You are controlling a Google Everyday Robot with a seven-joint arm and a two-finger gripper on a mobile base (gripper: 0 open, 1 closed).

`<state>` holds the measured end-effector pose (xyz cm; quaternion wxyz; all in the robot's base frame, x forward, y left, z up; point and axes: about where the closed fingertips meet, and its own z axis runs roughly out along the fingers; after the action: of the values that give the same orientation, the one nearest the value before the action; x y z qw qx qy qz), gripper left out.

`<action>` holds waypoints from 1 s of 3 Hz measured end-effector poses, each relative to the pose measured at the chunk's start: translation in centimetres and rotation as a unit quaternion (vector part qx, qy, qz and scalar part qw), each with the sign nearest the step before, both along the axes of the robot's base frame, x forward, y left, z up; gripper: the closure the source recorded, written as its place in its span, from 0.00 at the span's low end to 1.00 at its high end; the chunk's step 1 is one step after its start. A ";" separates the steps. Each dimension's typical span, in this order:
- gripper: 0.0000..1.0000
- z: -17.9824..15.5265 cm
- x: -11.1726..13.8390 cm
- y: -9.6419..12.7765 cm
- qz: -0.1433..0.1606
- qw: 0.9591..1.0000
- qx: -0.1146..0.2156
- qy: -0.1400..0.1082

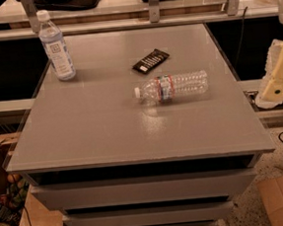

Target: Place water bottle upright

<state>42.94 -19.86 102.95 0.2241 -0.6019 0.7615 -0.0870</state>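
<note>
Filling most of the view, the grey table (pixel 108 132) carries everything. Off the table's right edge hangs the cream pincer (pixel 277 81), touching nothing; whether it is spread or pressed together I cannot tell. A labelled bottle (pixel 55 45) stands upright at the table's far-left corner. The water bottle (pixel 171 87) lies on its side just right of the table's middle, cap leftward, so it probably awaits grasping and tipping up. A dark snack bar (pixel 151 61) lies flat toward the table's far edge.

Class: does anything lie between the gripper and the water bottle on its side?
Nothing visible. The gripper sits right of the table; only bare tabletop separates it from the water bottle. The dark packet lies behind.
</note>
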 end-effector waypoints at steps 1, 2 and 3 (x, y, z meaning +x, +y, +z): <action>0.00 0.0 0.0 0.0 0.000 1.000 0.000 0.000; 0.00 -0.3 1.3 1.1 0.030 1.000 -0.001 0.003; 0.00 -1.9 3.7 3.0 0.079 0.997 -0.003 0.019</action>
<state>46.60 -16.84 101.06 0.2136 -0.6628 0.7152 -0.0598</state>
